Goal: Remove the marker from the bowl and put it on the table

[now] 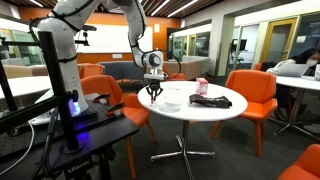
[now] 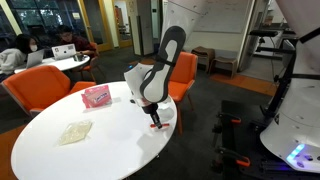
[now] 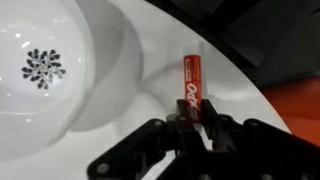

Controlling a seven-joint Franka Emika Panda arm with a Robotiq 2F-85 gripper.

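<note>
My gripper is shut on a red marker with white lettering. In the wrist view the marker is outside the white bowl, to its right, over the white table near its rim. The bowl is shallow and has a black speckled mark in its middle. In both exterior views the gripper hangs low over the edge of the round table. The marker's lower end is at or just above the tabletop. The bowl sits beside the gripper.
A small pink-and-white carton and a flat black object lie further in on the table. A pale crumpled thing lies near the carton. Orange chairs surround the table. A black cart stands close by.
</note>
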